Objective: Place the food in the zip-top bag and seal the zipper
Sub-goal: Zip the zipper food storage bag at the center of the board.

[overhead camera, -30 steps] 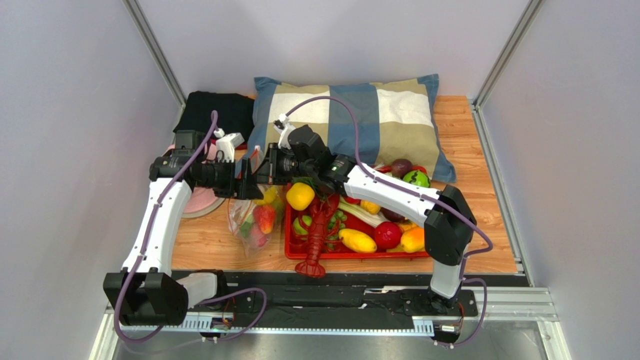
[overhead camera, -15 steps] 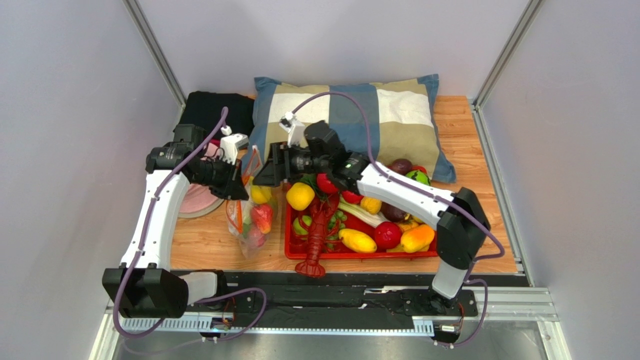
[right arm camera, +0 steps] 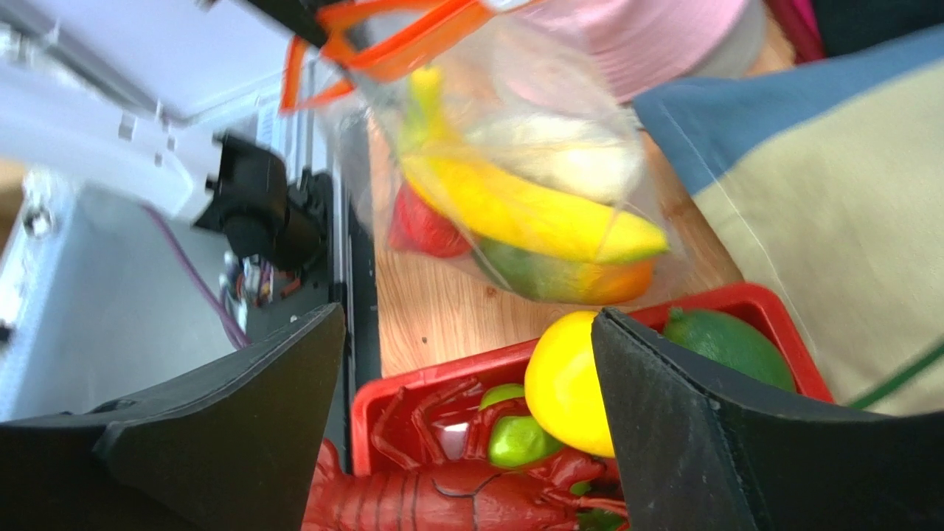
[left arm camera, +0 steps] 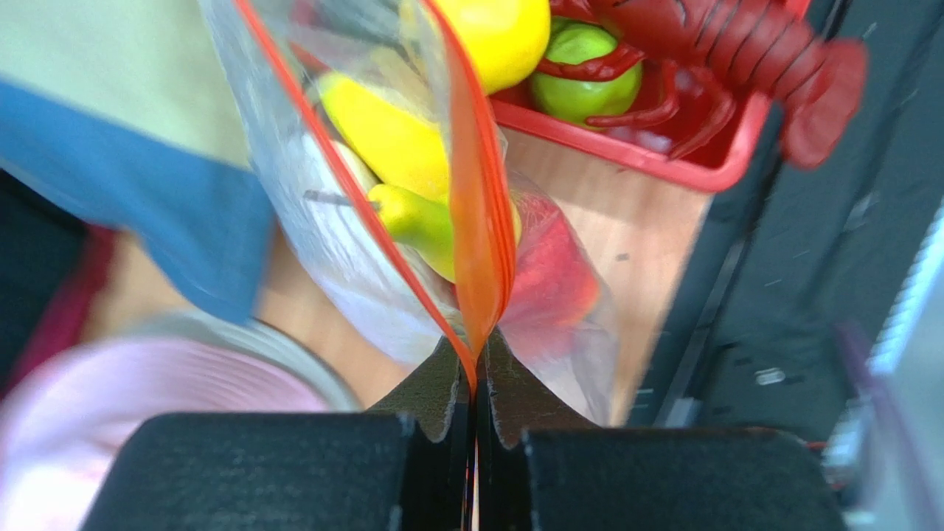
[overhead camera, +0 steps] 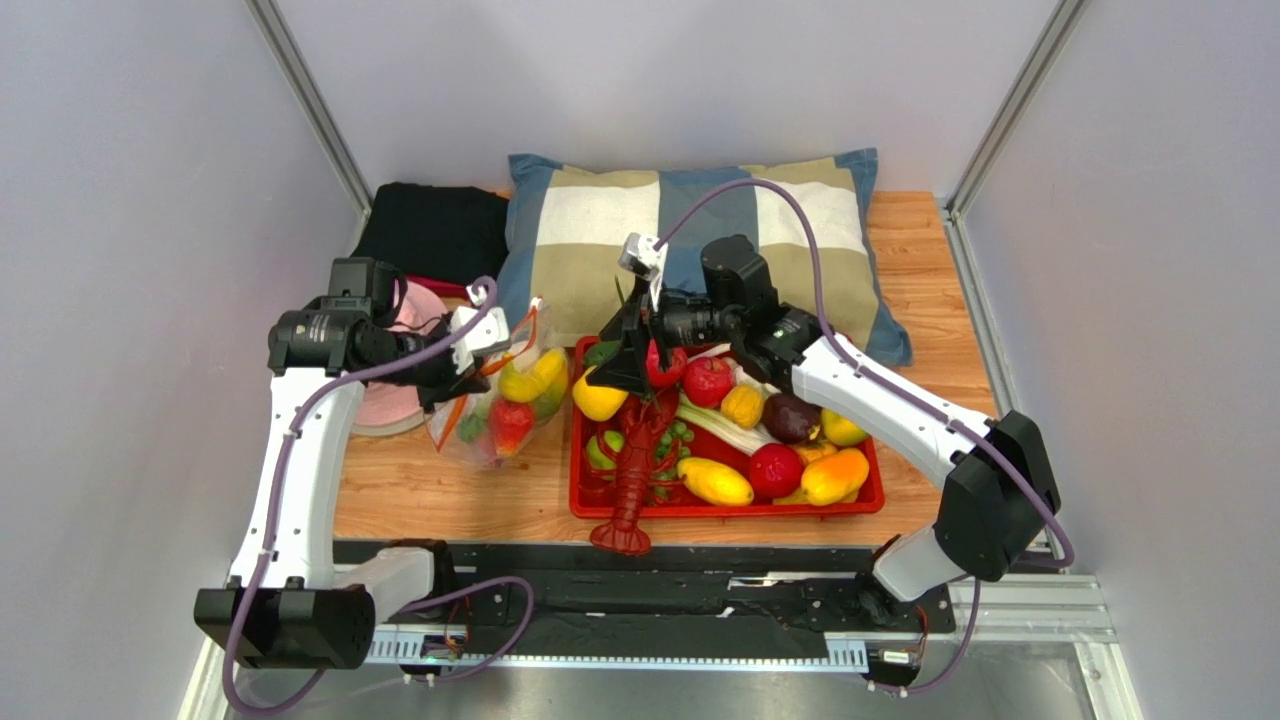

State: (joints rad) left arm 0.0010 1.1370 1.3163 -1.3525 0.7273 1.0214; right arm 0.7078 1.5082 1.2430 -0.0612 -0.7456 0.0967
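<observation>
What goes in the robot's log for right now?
left end effector: shut on zipper | right end effector: open, empty | zip-top bag: banana inside, unsealed

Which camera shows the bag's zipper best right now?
Left wrist: the zipper fills the middle, pinched in the left claw. Right wrist catches a piece at its top edge; the top view shows only slivers.

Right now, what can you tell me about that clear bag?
The bag is thin, crinkly, clear plastic with an orange-red strip along its mouth. The left hand pinches one end of that strip; beyond the pinch the mouth gapes. Inside lie a banana, something red and a green-orange fruit. It is beside the red tray.
</observation>
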